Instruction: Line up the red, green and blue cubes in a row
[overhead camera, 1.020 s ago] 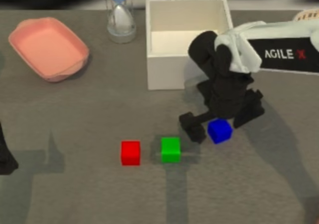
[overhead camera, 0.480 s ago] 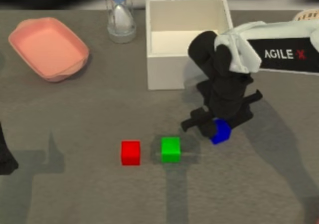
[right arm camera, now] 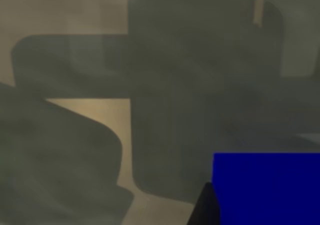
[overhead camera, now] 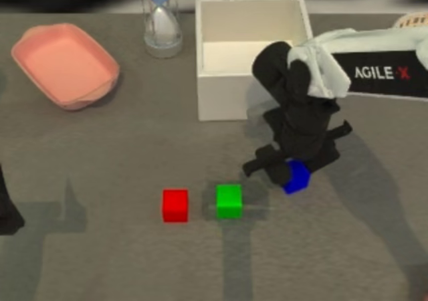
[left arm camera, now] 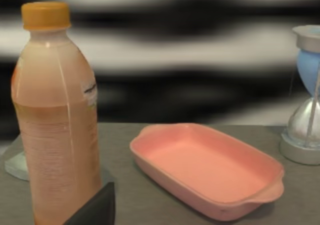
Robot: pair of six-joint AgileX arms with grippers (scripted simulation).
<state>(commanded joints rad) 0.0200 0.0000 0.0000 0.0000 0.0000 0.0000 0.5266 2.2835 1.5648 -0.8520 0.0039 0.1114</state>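
The red cube (overhead camera: 175,205) and the green cube (overhead camera: 229,201) sit side by side on the grey table, a small gap between them. Right of the green one and slightly farther back is the blue cube (overhead camera: 298,178), partly under my right gripper (overhead camera: 291,174), which is shut on it. In the right wrist view the blue cube (right arm camera: 265,190) fills the corner, with one dark fingertip (right arm camera: 205,207) pressed against its side. My left gripper (overhead camera: 7,215) is parked at the table's left edge and stands open; one fingertip (left arm camera: 95,210) shows in its wrist view.
A white open box (overhead camera: 253,99) stands just behind my right arm. A pink dish (overhead camera: 67,63) lies at the back left, with an hourglass (overhead camera: 160,20) between it and the box. An orange-capped bottle (left arm camera: 52,115) stands close to my left gripper.
One second ago my right gripper's fingers stood open on either side of the blue cube; they have since closed on it. Nothing has moved in the last half second.
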